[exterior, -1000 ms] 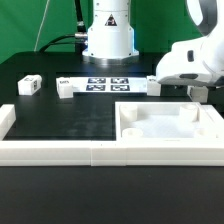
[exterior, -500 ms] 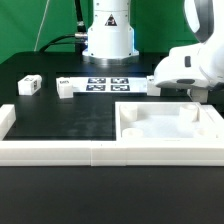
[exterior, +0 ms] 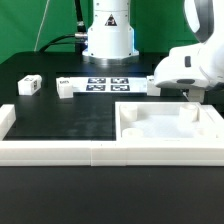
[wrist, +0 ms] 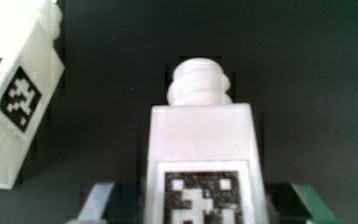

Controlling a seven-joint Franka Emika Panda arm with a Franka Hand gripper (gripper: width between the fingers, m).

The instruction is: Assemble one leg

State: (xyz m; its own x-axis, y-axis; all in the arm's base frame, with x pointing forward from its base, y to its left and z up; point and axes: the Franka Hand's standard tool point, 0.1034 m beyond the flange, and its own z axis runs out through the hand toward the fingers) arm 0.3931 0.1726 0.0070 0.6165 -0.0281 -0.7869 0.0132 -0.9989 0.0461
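- The pincer (wrist: 202,203) is clamped on the leg (wrist: 204,140). Its dark fingers (wrist: 105,200) press on two opposite sides of the leg, low down by the square tag.
- The grip leaves the ribbed screw tip (wrist: 201,80) free and pointing away from the wrist, probably so it can enter a hole.
- In the exterior view the pincer (exterior: 196,97) is down at the table behind the far corner of the white panel (exterior: 150,135) on that view's right. The wrist housing mostly hides the leg there.
- The leg has only just been gripped where it lay on the table and is not yet being lined up for insertion. Whether the tip touches the panel cannot be told.
- A tagged block (wrist: 16,100) lies just beside the held leg, apart from it.
- One spare leg (exterior: 28,85) and another (exterior: 67,88) lie on the bench (exterior: 60,118) near the marker board (exterior: 105,83), well apart from the work.
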